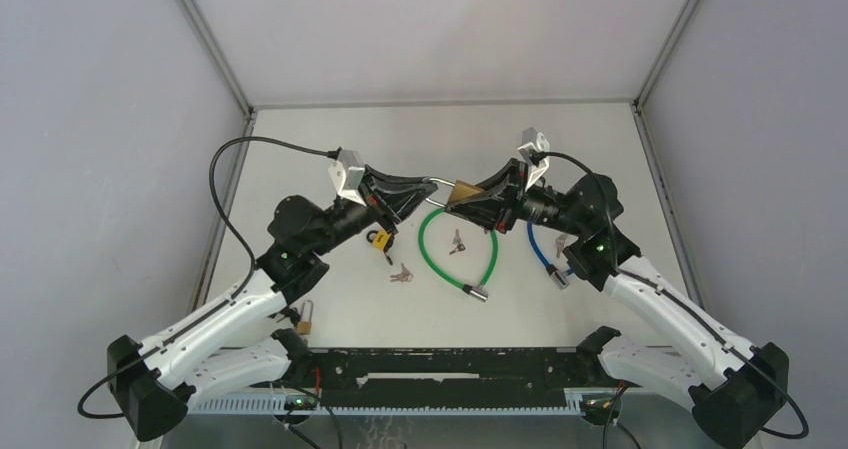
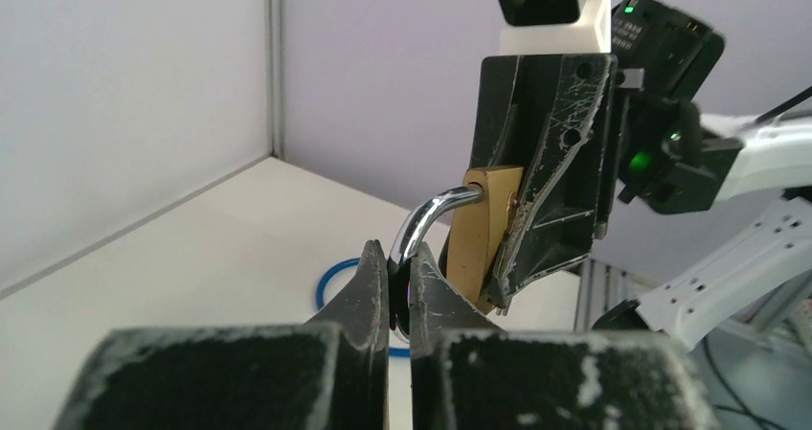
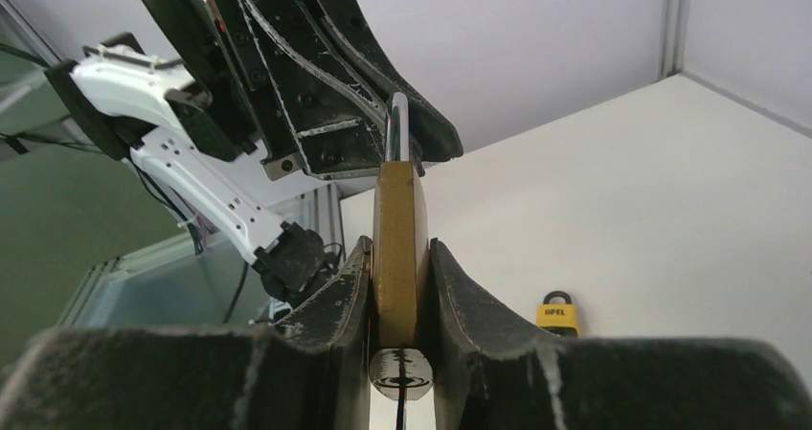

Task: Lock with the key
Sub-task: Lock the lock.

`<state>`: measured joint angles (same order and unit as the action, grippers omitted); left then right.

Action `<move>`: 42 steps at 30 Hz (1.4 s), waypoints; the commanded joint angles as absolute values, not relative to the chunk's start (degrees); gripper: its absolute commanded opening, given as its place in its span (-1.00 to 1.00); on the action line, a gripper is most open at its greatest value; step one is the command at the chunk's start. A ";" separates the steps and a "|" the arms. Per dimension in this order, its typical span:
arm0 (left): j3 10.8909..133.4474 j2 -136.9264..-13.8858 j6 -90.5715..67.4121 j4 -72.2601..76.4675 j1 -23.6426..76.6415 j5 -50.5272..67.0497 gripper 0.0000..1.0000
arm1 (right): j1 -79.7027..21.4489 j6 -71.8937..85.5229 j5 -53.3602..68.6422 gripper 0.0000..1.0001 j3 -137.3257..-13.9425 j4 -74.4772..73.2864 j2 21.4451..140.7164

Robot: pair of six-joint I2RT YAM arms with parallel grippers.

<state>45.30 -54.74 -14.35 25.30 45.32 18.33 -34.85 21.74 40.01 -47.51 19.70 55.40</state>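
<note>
Above table, padlock in right hand, shackle seemingly in left hand

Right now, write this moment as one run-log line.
left end effector: shut on shackle | right end effector: shut on brass padlock | keys: lying on table

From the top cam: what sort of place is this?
Looks like a lab robot test cell, not a home or shop: plain grey panel walls on metal frame posts boxing in a white table, with loose keys, a green cable lock and a brass padlock as props.
</note>
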 commanded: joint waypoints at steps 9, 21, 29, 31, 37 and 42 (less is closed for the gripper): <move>40.10 -57.86 -27.56 31.01 51.03 38.91 -1.00 | -35.13 28.59 27.91 -1.00 -54.92 31.40 53.07; 43.13 -59.00 -22.51 28.90 52.33 46.57 -1.00 | -37.32 18.04 28.80 -1.00 -60.67 12.60 54.50; 42.33 -60.67 -20.72 26.16 52.42 48.18 -1.00 | -37.18 12.15 27.20 -1.00 -67.13 5.25 53.68; 42.19 -60.25 -20.59 26.24 52.22 47.93 -1.00 | -36.95 11.52 27.28 -1.00 -67.38 4.23 53.12; 43.35 -59.08 -19.66 26.24 52.24 48.75 -1.00 | -36.94 9.95 27.30 -1.00 -67.29 0.77 52.97; 41.92 -58.39 -18.81 23.94 51.64 48.86 -1.00 | -37.28 5.53 28.48 -1.00 -71.85 -7.42 53.70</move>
<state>43.35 -57.19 -23.03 33.87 46.39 29.47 -36.86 7.68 37.52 -64.12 -14.87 51.75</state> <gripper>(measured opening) 0.030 0.284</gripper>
